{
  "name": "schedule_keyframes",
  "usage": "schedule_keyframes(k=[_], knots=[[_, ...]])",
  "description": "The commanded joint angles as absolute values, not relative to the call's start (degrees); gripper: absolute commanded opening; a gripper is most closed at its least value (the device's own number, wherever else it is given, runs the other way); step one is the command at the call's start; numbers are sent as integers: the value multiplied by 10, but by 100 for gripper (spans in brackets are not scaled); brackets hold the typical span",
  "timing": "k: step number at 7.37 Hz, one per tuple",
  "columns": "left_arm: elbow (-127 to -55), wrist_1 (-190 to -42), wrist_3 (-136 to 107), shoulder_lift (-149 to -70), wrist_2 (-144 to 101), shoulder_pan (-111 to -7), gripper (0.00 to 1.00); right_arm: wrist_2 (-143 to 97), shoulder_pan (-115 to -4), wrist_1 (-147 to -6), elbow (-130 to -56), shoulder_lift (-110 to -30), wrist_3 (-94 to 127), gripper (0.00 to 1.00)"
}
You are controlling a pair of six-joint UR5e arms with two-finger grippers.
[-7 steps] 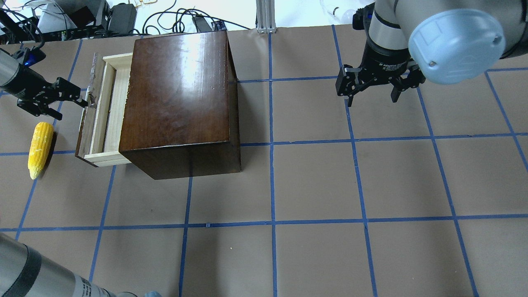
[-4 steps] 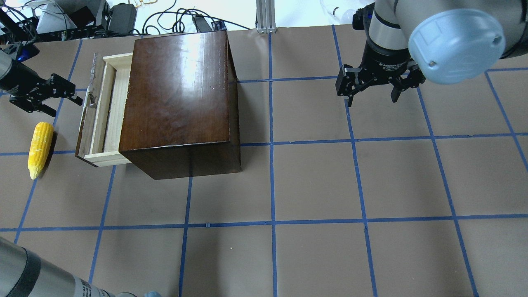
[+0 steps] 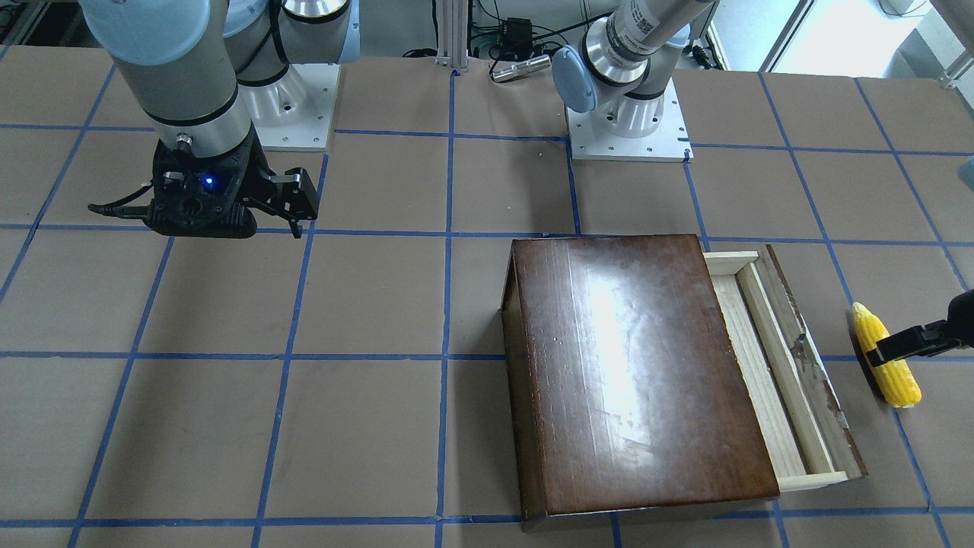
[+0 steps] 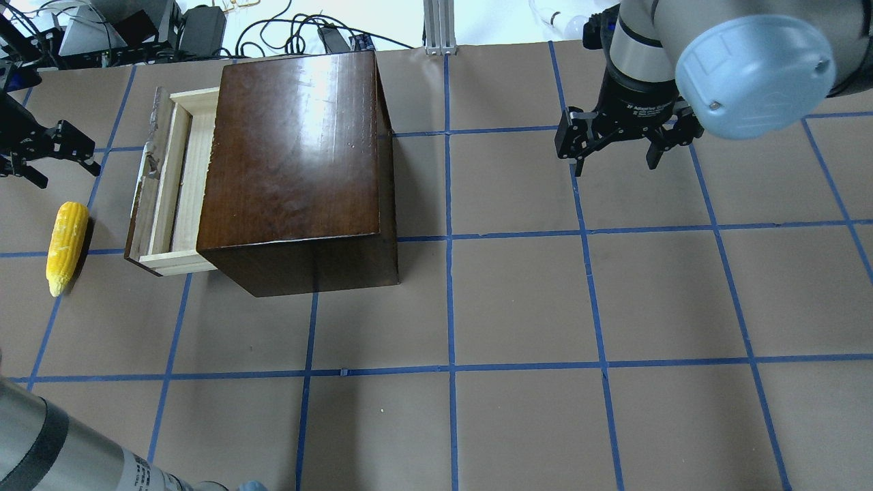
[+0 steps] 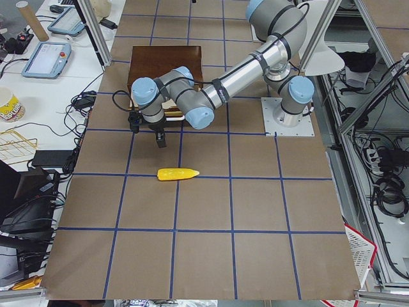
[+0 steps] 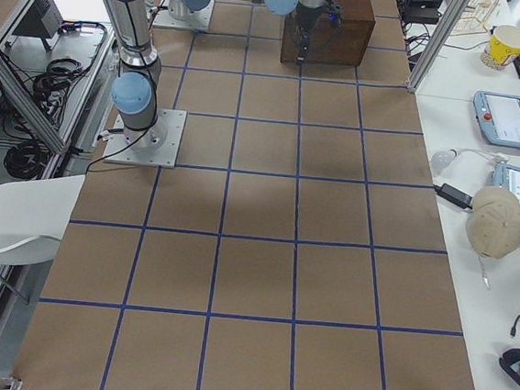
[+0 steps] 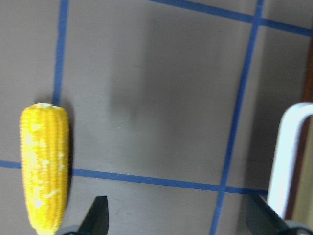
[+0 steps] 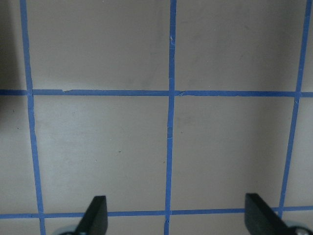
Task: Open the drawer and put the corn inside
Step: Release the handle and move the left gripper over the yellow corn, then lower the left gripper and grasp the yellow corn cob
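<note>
The corn point(image 4: 67, 247) lay on the counter point(image 4: 518, 300) at 9 o'clock from the open drawer point(image 4: 183, 187). The left hand point(image 4: 67, 172) hung spread wide at 12 o'clock from the corn. The right hand point(image 4: 615, 167) was spread too.

The setting is a robotics lab rather than a home or shop. 2 grey industrial arms, the right arm point(image 3: 183, 76) and the left arm point(image 3: 647, 30), stand bolted through white base plates point(image 3: 662, 141) onto a large desk point(image 4: 518, 300) covered in brown paper and ruled into squares with blue tape point(image 4: 450, 300). Aluminium frame posts point(image 4: 436, 27) rise at the desk's edge. White side benches hold a teach pendant point(image 5: 48, 59), a power brick point(image 4: 204, 27) and a paper cup point(image 6: 507, 44). Coils of black cable point(image 5: 386, 188) lie on the floor behind the arms, near a white chair point(image 6: 19, 209).
</note>
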State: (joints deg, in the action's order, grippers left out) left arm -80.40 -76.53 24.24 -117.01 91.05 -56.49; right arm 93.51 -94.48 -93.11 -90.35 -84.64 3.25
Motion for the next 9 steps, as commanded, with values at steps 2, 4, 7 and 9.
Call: schedule_keyframes(k=[2,4,7,9], knots=[[-809,-726,312,-1200,947,-534,100,935,-945,-931,-904,-846,33,100],[-833,-667,354,-1215,944,-511,100,936,-945,-932,-904,-846,33,100],[-866,-608,388,-1238,939,-492,100,936,-945,-931,-904,-846,33,100],[-873,-600,394,-1252,928,-485,100,936,-945,-931,-904,-846,33,100]])
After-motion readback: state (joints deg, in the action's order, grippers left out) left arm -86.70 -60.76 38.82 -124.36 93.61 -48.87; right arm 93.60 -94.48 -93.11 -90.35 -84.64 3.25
